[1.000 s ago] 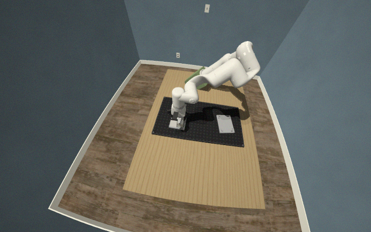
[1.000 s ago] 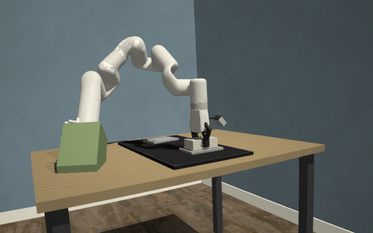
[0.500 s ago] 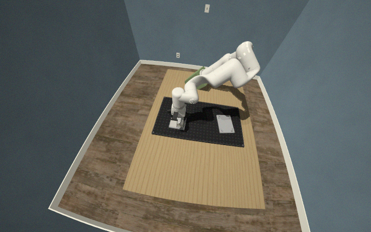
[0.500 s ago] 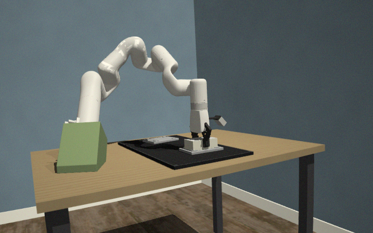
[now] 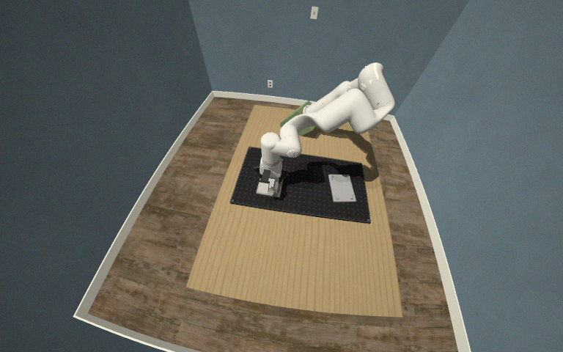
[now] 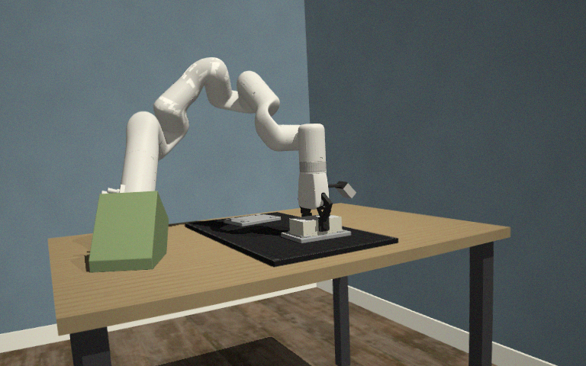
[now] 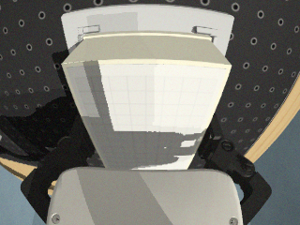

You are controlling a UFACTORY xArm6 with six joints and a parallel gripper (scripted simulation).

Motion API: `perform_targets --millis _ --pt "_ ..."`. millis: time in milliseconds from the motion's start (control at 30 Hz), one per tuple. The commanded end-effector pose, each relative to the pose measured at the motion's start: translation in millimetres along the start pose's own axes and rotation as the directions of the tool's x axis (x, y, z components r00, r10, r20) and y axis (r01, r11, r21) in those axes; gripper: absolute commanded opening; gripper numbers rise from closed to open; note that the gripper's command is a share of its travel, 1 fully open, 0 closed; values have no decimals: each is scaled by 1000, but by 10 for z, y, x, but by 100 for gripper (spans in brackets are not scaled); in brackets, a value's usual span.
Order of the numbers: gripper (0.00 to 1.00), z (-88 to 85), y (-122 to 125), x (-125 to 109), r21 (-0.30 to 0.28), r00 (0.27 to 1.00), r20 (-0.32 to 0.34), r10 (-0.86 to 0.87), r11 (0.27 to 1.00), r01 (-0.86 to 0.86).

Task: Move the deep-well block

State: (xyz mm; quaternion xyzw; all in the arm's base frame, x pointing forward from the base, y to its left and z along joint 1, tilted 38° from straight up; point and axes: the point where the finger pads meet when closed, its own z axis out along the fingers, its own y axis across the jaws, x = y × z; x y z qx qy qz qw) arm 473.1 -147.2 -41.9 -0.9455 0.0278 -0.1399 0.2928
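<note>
Over the right nest, the white six-joint arm [image 6: 181, 107] rises from behind a green wedge-shaped box [image 6: 127, 230], arches up through two bends, then drops its last link straight down. Its gripper [image 6: 315, 212] points vertically at the cream, rectangular 96-well deep-well block [image 7: 150, 97], dark fingers [image 6: 324, 206] spread fully apart on either side of the block's long faces, holding nothing. A small grey camera [image 6: 346, 188] juts from the wrist.

That block sits upright on the pale grey plate nest N2 [image 6: 333, 235], whose far corner locators show just beyond the block's rim in the wrist view. The other pale grey plate nest N1 [image 5: 341, 188] lies well apart on the same black perforated mat [image 5: 311, 203].

This mat rests on a light wooden table [image 6: 216, 276] with dark legs. Brown plank flooring [image 5: 157, 199], white skirting and blue-grey walls [image 6: 432, 107] surround it.
</note>
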Motion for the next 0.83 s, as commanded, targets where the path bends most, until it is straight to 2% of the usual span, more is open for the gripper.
perform_targets --millis 0,300,433,800 --pt "100 -13 5 13 -2 1000 -3 -1 1000 1" --pt "100 -39 5 13 -2 1000 -3 -1 1000 1" --pt "100 -147 5 13 -2 1000 -3 -1 1000 1" --pt "100 -147 5 13 -2 1000 -3 -1 1000 1"
